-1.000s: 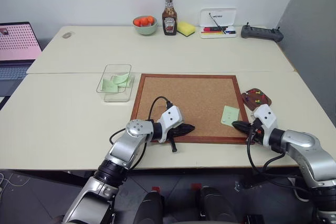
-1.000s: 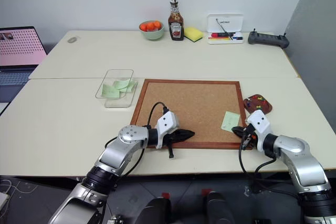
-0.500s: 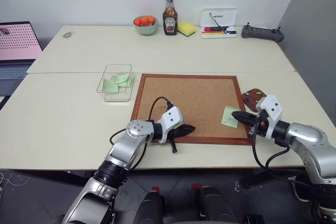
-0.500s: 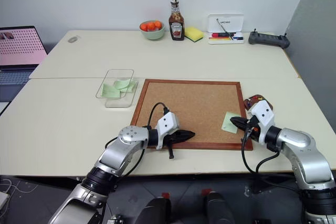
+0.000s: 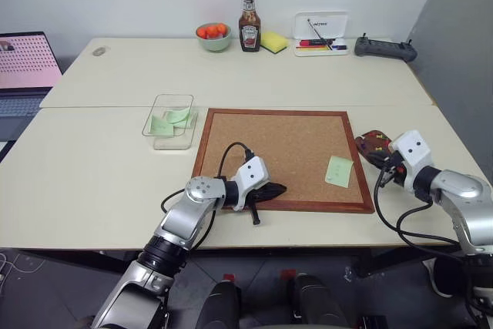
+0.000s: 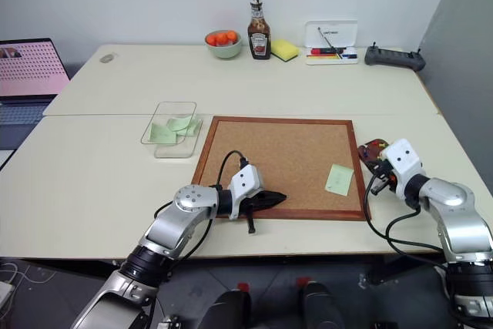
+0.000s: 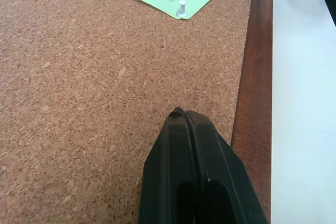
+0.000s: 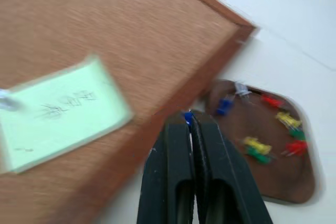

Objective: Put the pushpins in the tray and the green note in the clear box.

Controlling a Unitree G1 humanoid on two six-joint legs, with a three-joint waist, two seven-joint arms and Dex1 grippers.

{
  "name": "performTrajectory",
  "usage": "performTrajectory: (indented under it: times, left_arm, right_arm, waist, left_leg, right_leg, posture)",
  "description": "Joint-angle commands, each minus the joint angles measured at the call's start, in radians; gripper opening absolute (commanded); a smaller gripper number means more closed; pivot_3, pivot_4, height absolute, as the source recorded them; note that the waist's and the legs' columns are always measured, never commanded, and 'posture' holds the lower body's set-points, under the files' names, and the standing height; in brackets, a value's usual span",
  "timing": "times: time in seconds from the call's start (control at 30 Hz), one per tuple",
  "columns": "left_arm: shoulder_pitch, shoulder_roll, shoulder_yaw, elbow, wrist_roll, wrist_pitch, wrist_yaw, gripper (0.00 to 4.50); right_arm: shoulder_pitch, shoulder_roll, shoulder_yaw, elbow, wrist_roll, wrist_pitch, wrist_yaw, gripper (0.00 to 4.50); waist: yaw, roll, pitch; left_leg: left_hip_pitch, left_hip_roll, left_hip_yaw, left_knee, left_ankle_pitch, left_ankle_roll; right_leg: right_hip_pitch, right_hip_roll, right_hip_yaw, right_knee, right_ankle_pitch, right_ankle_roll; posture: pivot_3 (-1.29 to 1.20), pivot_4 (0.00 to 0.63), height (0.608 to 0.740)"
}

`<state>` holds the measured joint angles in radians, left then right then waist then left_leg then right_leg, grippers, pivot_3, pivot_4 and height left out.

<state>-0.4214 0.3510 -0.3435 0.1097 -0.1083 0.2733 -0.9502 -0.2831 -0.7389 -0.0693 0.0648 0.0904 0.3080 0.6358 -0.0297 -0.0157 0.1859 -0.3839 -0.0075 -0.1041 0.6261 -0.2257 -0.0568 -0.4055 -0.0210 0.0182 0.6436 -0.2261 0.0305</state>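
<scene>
A laptop with a pink screen sits at the table's far left edge. The clear box, a low-walled transparent plastic tub with rounded corners, lies just left of the cork board and has pale green notes in it. The board is grainy brown cork in a reddish wood frame. The left gripper rests over the board's near edge, its black fingers pressed together on nothing. The green note, a thin paper square with writing on it, lies on the cork near the board's right side, fastened by a white pin; it is well apart from the left gripper. The right gripper hangs over the tray, just right of the board's frame, and its closed fingers pinch a blue pin at the tips. The tray, a shallow dark brown dish with rounded corners, sits just right of the board and has blue, red, yellow and green pushpins in it. Along the far edge stand a bowl of oranges, a sauce bottle, a yellow sponge, a white pen case and a dark controller.
</scene>
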Motion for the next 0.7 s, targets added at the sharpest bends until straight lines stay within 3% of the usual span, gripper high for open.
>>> performTrajectory:
  times: [0.03,0.27,0.7]
  left_arm:
    - [0.036,0.005,-0.058,0.023,0.032,0.025,-0.017,0.0]
    - [0.038,0.003,-0.057,0.021,0.032,0.026,-0.014,0.0]
    - [0.037,-0.002,-0.055,0.02,0.029,0.031,-0.009,0.0]
  right_arm:
    - [-0.06,-0.024,0.03,0.08,-0.113,-0.087,-0.07,0.01]
    - [-0.11,-0.029,0.074,0.185,-0.212,-0.152,-0.113,0.01]
    - [-0.136,-0.009,0.063,0.22,-0.229,-0.147,-0.136,2.63]
  waist:
    - [0.0,0.0,0.0]
    - [0.0,0.0,0.0]
    - [-0.001,0.0,0.0]
  left_leg:
    - [0.0,0.0,0.0,0.0,0.0,0.0]
    - [0.0,0.0,0.0,0.0,0.0,0.0]
    - [0.0,0.0,0.0,0.0,0.0,0.0]
  right_leg:
    - [0.0,0.0,0.0,0.0,0.0,0.0]
    - [0.0,0.0,0.0,0.0,0.0,0.0]
    - [0.0,0.0,0.0,0.0,0.0,0.0]
  posture:
    - [0.0,0.15,0.74]
    - [0.0,0.15,0.74]
    - [0.0,0.15,0.74]
